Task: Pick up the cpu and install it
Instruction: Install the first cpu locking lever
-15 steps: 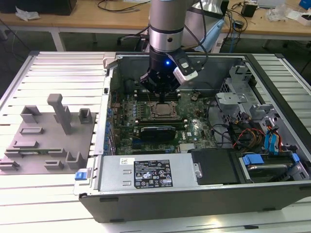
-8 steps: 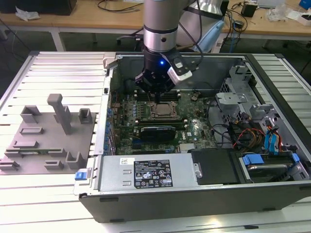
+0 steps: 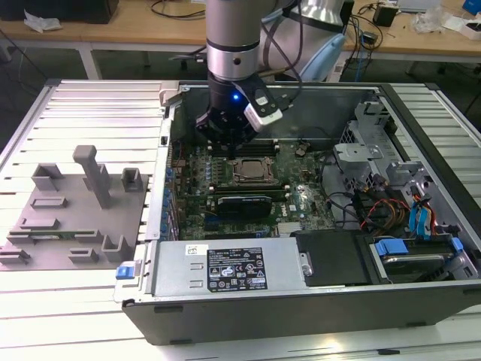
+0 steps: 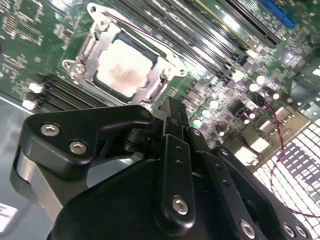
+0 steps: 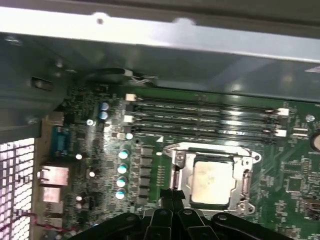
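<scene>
The nearest thing in the exterior view is the front wall of the open black computer case [image 3: 301, 316]. Just inside it lies a long grey metal box [image 3: 173, 274] with a dark label. At 9 o'clock from the case, a flat grey fixture plate [image 3: 68, 218] with upright blocks rests on the ribbed metal table [image 3: 98, 105].

Deeper in the case is the green motherboard [image 3: 301, 199]. Near its middle is the cpu [image 3: 248, 170], a small flat square chip with a silvery-white metal top. It sits inside the square metal-framed socket [image 3: 264, 170].

The black gripper [image 3: 228, 143] hangs over the board at about 11 o'clock from the cpu, close to it but not touching. Above the gripper rises the thick silver and grey arm [image 3: 233, 30], and behind it, at 12 o'clock, stand pale wooden desks [image 3: 113, 34].

In both wrist views the cpu [image 4: 125, 70] [image 5: 212, 182] lies flat in the socket [image 4: 165, 75] [image 5: 177, 167], just beyond the tip of the gripper [image 4: 172, 107] [image 5: 172, 196]. The long dark memory slots [image 5: 205, 117] run farther off. The jaws look closed together, with nothing between them.
</scene>
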`<state>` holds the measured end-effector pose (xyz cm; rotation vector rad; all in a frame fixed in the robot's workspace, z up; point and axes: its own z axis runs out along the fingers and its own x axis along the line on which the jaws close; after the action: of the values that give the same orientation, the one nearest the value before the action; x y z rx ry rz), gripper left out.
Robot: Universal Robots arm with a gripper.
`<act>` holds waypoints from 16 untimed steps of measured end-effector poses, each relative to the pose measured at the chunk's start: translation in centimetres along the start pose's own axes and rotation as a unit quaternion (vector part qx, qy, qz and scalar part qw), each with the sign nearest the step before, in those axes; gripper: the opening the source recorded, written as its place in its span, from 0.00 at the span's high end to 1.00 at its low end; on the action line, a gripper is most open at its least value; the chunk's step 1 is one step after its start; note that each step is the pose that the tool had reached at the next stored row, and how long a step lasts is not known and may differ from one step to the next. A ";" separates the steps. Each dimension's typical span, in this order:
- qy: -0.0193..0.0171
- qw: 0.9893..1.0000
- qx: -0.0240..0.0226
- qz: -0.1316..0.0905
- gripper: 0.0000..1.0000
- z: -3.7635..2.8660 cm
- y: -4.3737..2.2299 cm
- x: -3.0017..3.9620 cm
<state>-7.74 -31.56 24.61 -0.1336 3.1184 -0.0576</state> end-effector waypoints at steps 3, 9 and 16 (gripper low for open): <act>0.000 1.000 0.000 0.000 0.89 0.00 0.04 0.34; 0.000 1.000 0.000 0.000 0.89 -0.01 0.04 0.45; 0.000 1.000 0.000 0.000 0.89 0.00 0.20 2.30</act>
<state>-10.05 -31.56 24.56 -0.1330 3.1182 -0.0576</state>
